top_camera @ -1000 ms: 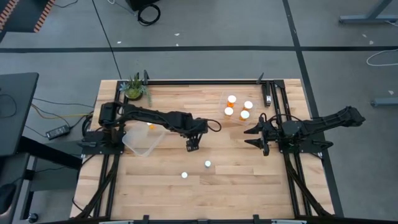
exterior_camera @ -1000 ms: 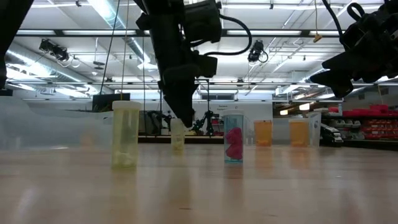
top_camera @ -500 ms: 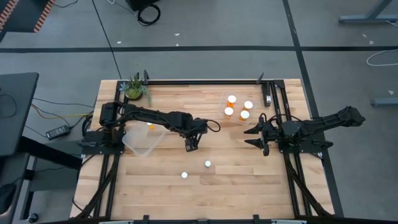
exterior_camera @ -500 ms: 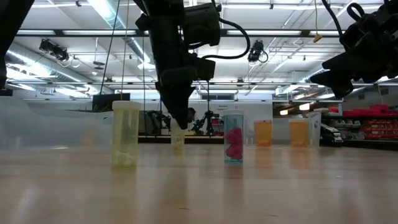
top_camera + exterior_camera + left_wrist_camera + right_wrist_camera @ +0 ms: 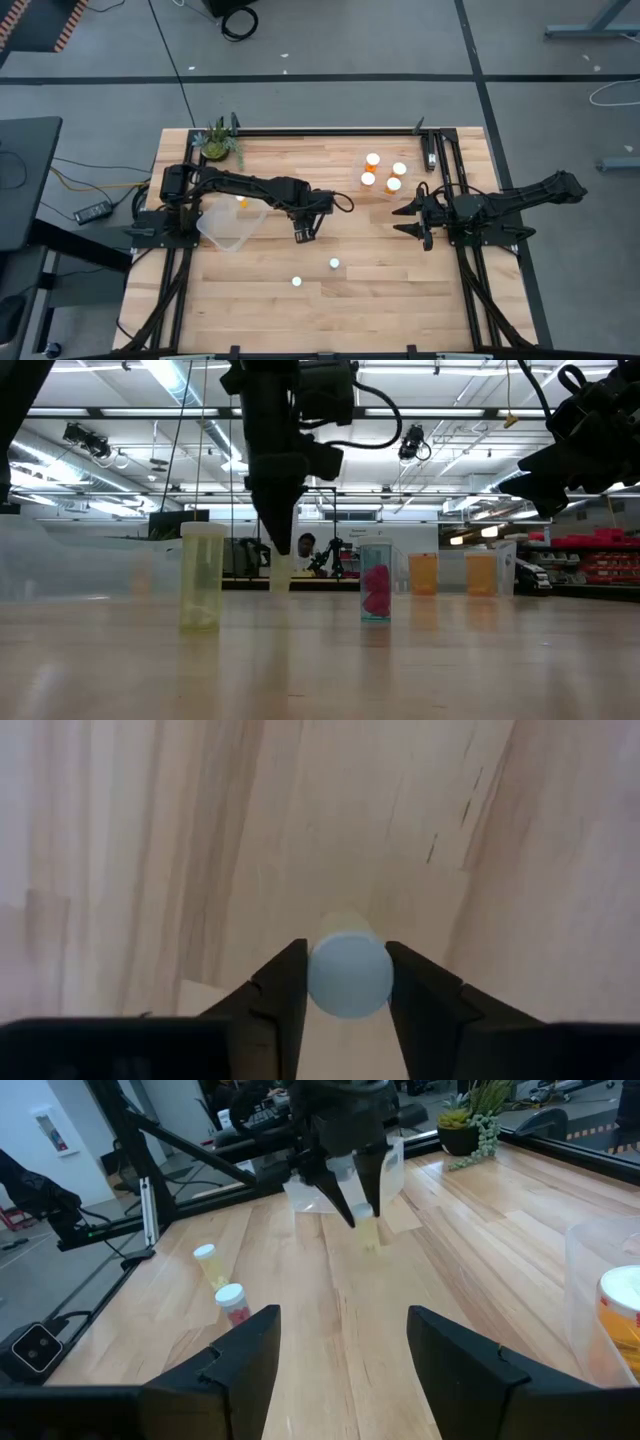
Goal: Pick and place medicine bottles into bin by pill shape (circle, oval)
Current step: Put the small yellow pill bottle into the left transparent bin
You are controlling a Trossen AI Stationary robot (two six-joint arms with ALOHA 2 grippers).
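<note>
One bottle (image 5: 348, 975) sits pinched in my left gripper (image 5: 345, 982) mid-table; an off-centre pinch could tip it.

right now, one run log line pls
left end effector: shut on small bottle | right end effector: open, idle | loose bottles: two

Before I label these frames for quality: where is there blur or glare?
Left wrist view: the white round bottle cap between the left tool fingers is soft, close to the lens. Low view: ceiling strip lights glare, and the clear yellowish bottle is sharper than the room behind.
</note>
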